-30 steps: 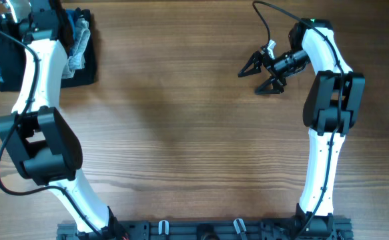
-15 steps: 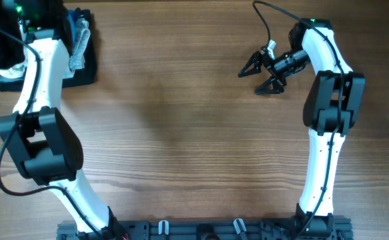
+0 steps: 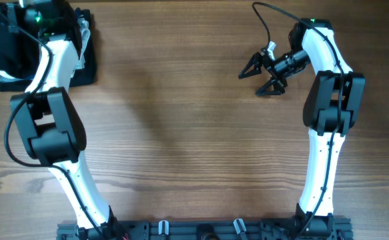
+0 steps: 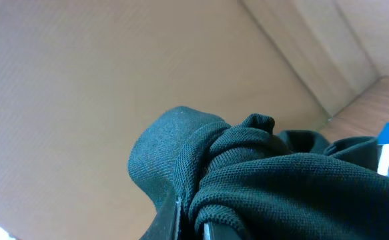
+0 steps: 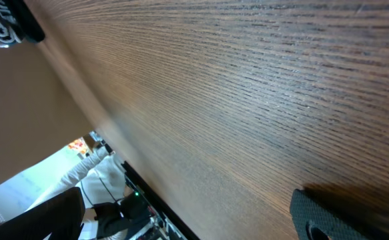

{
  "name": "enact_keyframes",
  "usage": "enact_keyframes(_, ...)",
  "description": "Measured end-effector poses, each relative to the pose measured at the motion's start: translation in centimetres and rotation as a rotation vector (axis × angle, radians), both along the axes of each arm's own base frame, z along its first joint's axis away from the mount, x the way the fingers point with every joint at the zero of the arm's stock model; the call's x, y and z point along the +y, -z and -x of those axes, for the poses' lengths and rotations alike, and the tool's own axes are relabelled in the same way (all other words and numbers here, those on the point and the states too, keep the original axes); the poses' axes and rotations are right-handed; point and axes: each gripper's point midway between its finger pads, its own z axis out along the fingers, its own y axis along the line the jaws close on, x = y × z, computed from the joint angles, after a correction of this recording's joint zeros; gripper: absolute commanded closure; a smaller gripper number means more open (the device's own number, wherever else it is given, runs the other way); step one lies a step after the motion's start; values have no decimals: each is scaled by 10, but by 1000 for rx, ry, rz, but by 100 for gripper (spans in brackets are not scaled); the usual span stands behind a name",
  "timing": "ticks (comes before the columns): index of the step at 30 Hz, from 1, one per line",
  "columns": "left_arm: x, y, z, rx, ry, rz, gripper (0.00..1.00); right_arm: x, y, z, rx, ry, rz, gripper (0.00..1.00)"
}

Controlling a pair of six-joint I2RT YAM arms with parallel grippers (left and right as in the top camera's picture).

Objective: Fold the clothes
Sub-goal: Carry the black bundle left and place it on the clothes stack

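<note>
Black garment point(image 4: 261, 173), bunched up, is pinched between the pressed-together fingers of the left gripper point(image 4: 193, 217) at the far left corner of the table point(image 3: 181, 133), beside a small stack of other garments point(image 3: 82, 67). The right gripper point(image 3: 249, 83) hovers well apart, jaws spread and empty.

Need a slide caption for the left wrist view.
Left gripper shut on the bunched black garment, plain tan surface behind.

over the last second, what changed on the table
The left arm drew back toward the far-left corner, with the left gripper staying shut on the black garment, which now bunches up larger there. The right gripper stayed open and in the same place over the wood.
</note>
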Motion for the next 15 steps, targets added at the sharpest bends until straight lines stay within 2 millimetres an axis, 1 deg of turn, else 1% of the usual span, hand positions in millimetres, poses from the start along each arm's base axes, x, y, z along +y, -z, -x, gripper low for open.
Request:
enact_keyframes(1, -3, 5, -6, -2, 27, 4, 96, 0, 0, 0, 2, 0, 0, 0)
enact_keyframes(3, -21, 23, -30, -53, 133, 30, 96, 0, 0, 1, 6, -2, 4, 0)
enact_keyframes(4, -28, 22, -37, -119, 169, 40, 96, -1, 0, 3, 14, -4, 9, 0)
enact_keyframes(7, -35, 21, -50, -219, 242, 68, 96, -2, -1, 8, 41, -10, 19, 0)
enact_keyframes(9, -43, 38, -63, -185, 318, 131, 96, -3, -1, 10, 48, -12, 22, 0)
enact_keyframes(11, -54, 72, -74, -101, 412, 250, 96, -3, 0, 10, 49, -15, 28, 0)
enact_keyframes(14, -63, 98, -78, -102, 449, 356, 95, -4, 0, 11, 50, -16, 31, 0)
enact_keyframes(15, -65, 107, -78, -104, 455, 391, 75, -4, 0, 11, 50, -16, 32, 0)
